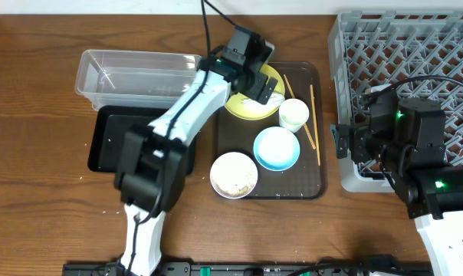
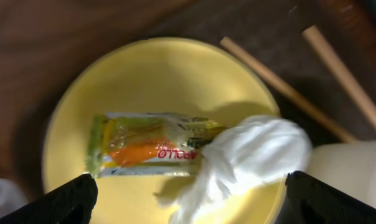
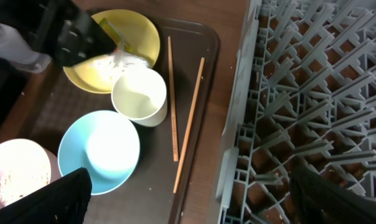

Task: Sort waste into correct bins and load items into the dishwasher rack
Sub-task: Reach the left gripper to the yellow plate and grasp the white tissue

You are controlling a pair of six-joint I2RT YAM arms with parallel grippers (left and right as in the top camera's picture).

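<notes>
Hovering over yellow plate (image 2: pixel 163 81), left gripper (image 2: pixel 188 202) spread wide, empty. Wrapper (image 2: pixel 175 146) light, soft, crinkly, probably slippery; pinch crumpled white bulge. Right gripper (image 3: pixel 188 205) spread too, near rack (image 3: pixel 312 93).

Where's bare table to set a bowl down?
Bare table left of the clear tub and black tray, and in front of the serving tray. Crowded on it: yellow plate, white cup, light-blue bowl, white bowl, chopsticks. Thin strip only beside the dishwasher rack.
</notes>
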